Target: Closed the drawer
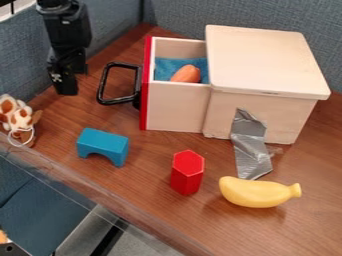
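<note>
The black end effector point(67, 82) hung at the view's upper left, whether wide or narrow I couldn't tell. Just right of it jutted the black loop handle point(103, 86) of the red-fronted pale wooden drawer point(175, 107), which stood partly out of its lidded wooden box point(267, 60). Closing it called for a push rightward, along the drawer's slide. The blue arched block point(102, 142), red hexagonal block point(187, 172) and yellow toy banana point(257, 192) lay nearer the camera, seemingly off that path.
</note>
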Action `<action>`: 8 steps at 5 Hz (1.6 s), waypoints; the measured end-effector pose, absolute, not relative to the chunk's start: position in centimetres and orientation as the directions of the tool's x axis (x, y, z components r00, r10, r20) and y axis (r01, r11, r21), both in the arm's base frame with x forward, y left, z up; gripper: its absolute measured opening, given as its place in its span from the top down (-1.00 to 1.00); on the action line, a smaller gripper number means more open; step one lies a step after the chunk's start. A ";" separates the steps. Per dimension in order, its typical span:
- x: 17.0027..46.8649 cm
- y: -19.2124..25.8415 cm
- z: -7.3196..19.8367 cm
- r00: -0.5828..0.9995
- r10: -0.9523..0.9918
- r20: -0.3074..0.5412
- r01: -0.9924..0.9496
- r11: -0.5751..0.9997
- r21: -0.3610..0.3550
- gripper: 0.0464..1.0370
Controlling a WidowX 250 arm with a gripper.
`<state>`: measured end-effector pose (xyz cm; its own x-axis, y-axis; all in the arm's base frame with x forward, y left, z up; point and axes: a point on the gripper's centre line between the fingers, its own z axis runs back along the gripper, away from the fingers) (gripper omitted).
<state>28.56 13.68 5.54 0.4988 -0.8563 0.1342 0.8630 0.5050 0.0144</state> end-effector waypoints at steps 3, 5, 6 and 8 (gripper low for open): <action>29.8 11.5 2.7 0.473 -0.872 0.126 0.881 0.472 -0.045 -0.93; 30.8 9.5 1.2 0.456 -0.877 0.152 0.890 0.445 -0.098 -0.92; 31.2 8.8 1.2 0.439 -0.885 0.155 0.898 0.429 -0.096 -0.92; 31.3 8.3 1.2 0.427 -0.890 0.161 0.904 0.416 -0.098 -0.92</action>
